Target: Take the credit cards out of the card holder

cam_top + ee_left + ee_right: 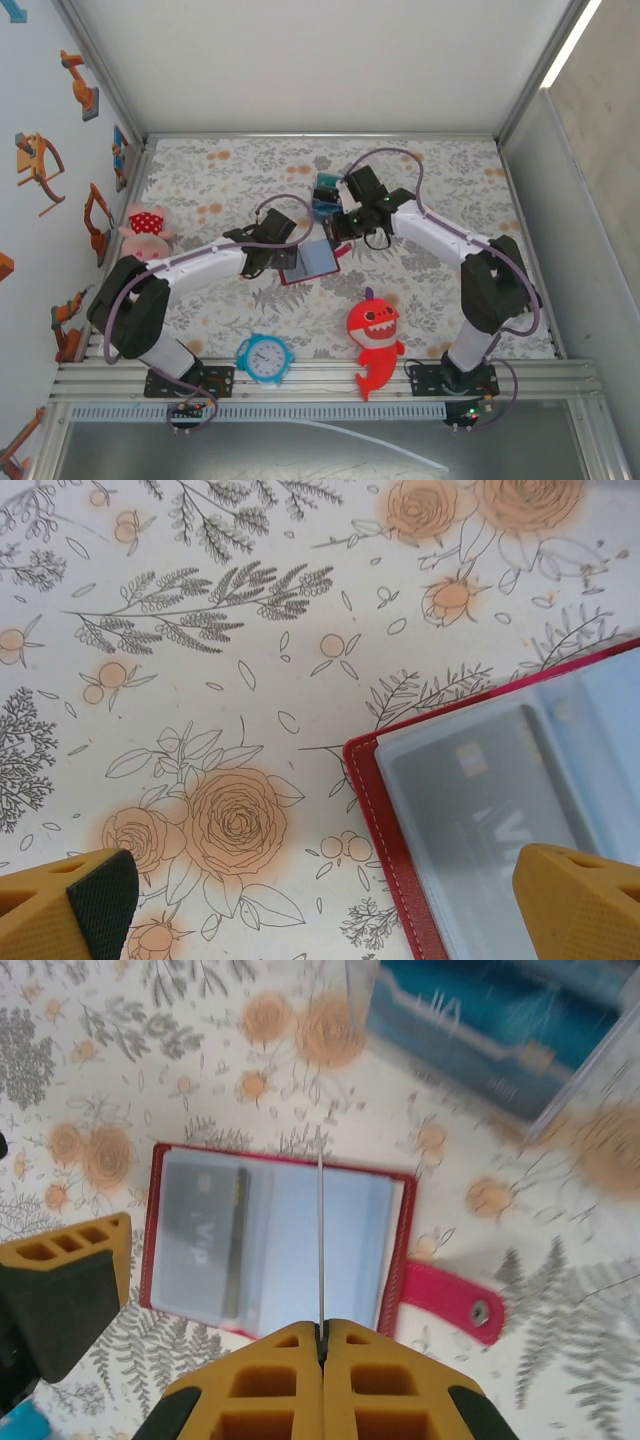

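Card (320,1220) edge-on in right gripper (322,1335), holder (270,1250) open

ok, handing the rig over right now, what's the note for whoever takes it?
Grippers: left gripper open, holding nothing, low at a corner of the open dark red leather-like card holder. The right gripper is shut on a thin card seen edge-on over the holder.
Done: teal and blue plastic cards are in a clear plastic box beyond the holder.
Left: a grey card sits in the holder's clear sleeve. Probably set the held card down, then pull that one.
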